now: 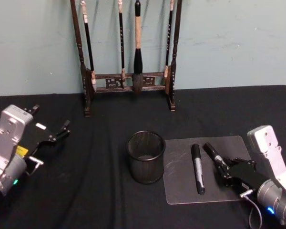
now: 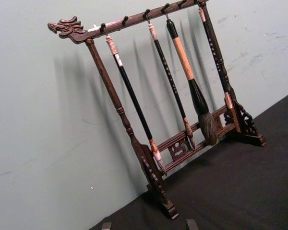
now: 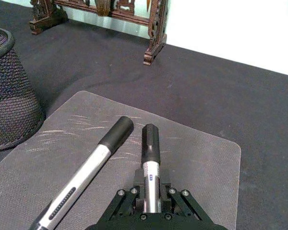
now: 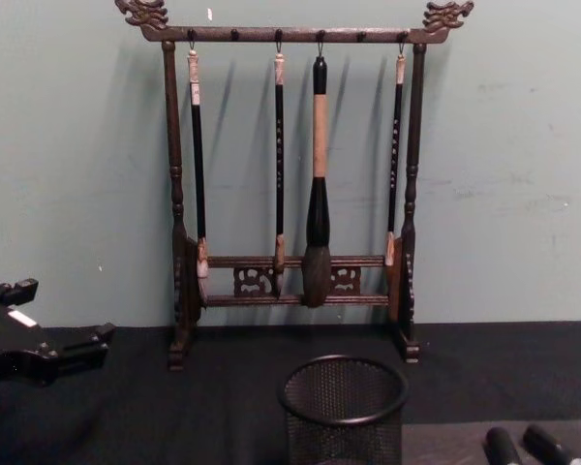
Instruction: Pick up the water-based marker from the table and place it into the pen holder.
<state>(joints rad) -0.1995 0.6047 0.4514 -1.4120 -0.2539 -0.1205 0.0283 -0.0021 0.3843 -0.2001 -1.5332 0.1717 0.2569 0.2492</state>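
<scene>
The round black mesh pen holder (image 1: 146, 157) (image 4: 342, 407) (image 3: 9, 86) stands upright at the table's middle. To its right lies a grey mat (image 1: 181, 186) with two markers on it. My right gripper (image 1: 227, 172) (image 3: 152, 203) is low over the mat's right part, shut on the barrel of the water-based marker (image 1: 213, 154) (image 3: 150, 158), whose black cap (image 4: 547, 446) points away from me. The second marker (image 1: 197, 168) (image 3: 86, 170) lies loose just beside it. My left gripper (image 1: 55, 136) (image 4: 48, 354) rests open at the far left, its fingertips (image 2: 192, 224) apart.
A tall dark wooden brush rack (image 1: 128, 81) (image 4: 295, 271) (image 2: 153, 143) with several hanging brushes stands at the back against the pale wall. Black cloth covers the table, with bare room between the left gripper and the holder.
</scene>
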